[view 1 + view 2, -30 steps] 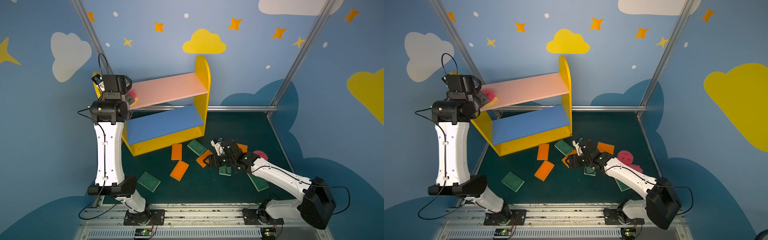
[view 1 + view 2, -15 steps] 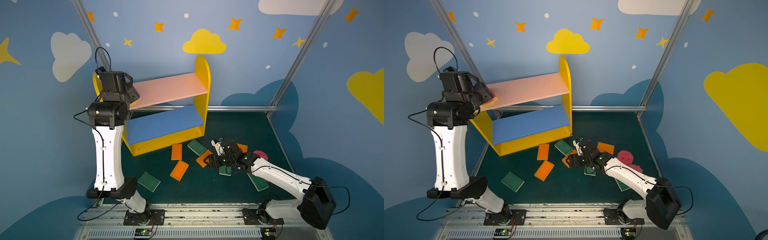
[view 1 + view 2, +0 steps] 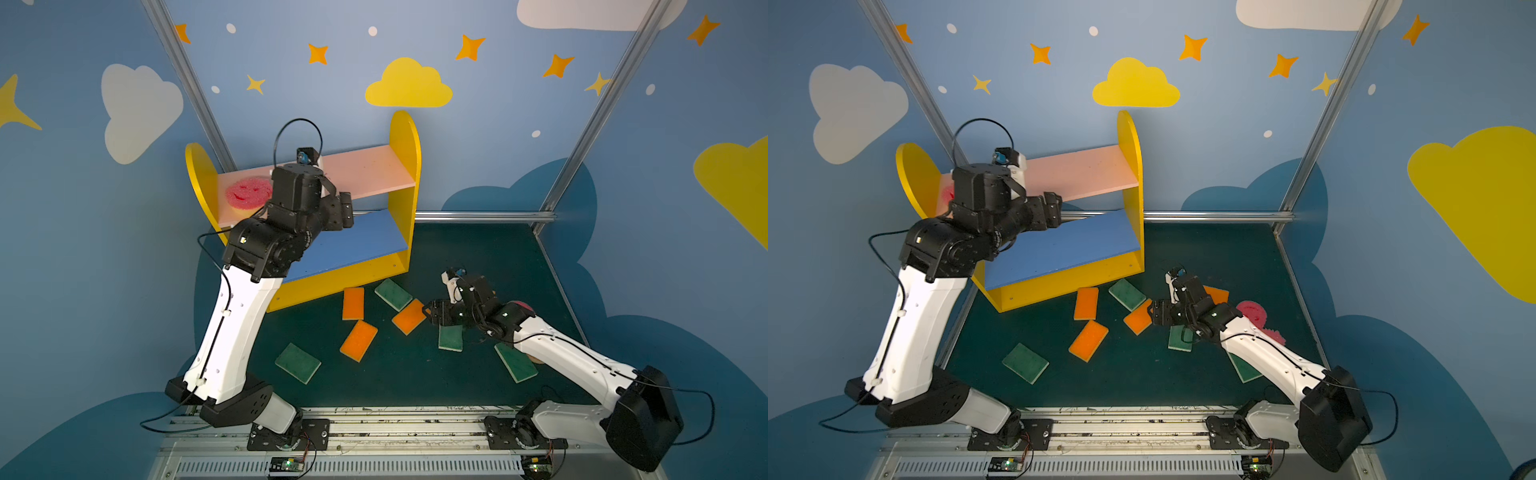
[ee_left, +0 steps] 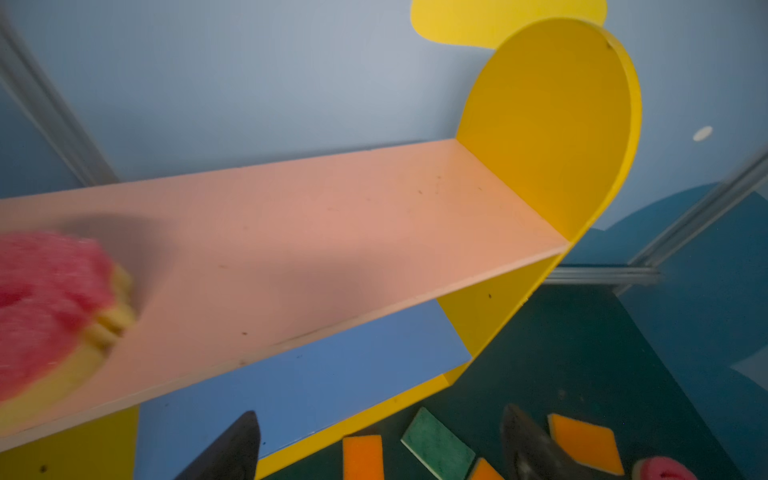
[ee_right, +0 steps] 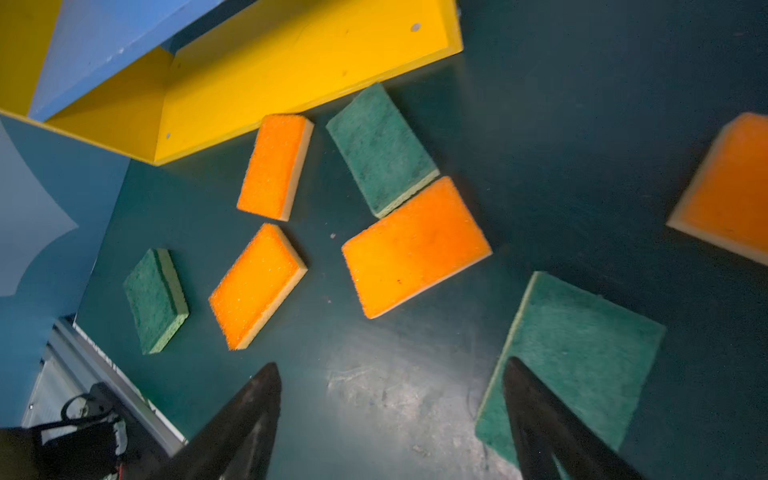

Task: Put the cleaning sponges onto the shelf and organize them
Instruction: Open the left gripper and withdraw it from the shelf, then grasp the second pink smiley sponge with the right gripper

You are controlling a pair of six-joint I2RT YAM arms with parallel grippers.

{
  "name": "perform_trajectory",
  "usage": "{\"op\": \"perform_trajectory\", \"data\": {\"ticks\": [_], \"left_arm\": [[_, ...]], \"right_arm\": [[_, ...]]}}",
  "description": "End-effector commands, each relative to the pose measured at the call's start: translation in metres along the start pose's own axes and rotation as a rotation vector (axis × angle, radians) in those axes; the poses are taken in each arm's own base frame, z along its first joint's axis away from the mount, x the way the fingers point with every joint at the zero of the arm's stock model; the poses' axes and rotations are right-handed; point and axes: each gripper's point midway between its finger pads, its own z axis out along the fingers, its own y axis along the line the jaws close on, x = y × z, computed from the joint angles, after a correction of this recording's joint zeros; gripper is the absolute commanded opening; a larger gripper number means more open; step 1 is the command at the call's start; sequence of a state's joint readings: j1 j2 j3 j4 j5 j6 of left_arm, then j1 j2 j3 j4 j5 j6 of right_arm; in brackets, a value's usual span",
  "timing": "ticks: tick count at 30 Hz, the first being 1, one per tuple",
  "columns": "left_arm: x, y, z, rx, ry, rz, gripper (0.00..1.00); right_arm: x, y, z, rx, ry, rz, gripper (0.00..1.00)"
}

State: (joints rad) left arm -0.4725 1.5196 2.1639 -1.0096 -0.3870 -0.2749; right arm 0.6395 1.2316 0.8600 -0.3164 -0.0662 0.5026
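A pink smiley sponge lies free at the left end of the shelf's pink upper board. My left gripper hangs open and empty in front of the shelf, to the right of that sponge. On the dark green floor lie orange sponges and green sponges. My right gripper stands open low over the floor, one fingertip above a green sponge.
The blue lower board is bare. Another green sponge and pink round sponges lie beside and under my right arm, with an orange sponge behind it. Blue walls and metal posts close in the floor.
My left gripper opened, let go of the pink sponge on the upper board, and swung away to the right. The right arm has moved slightly.
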Motion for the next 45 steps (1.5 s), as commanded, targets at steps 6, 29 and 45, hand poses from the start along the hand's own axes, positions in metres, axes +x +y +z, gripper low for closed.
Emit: {"op": "perform_trajectory", "data": {"ticks": [6, 29, 45], "left_arm": [[0.051, -0.070, 0.034, 0.207, 0.071, 0.011, 0.99], [0.271, -0.103, 0.098, 0.240, 0.479, -0.038, 0.99], [0.366, -0.048, 0.069, 0.173, 0.555, -0.072, 0.99]], "right_arm": [[-0.018, -0.069, -0.034, 0.127, -0.032, 0.197, 0.83], [0.000, -0.226, -0.066, 0.431, -0.040, 0.635, 0.83], [0.014, -0.248, -0.026, 0.428, 0.215, 0.763, 0.82]]}}
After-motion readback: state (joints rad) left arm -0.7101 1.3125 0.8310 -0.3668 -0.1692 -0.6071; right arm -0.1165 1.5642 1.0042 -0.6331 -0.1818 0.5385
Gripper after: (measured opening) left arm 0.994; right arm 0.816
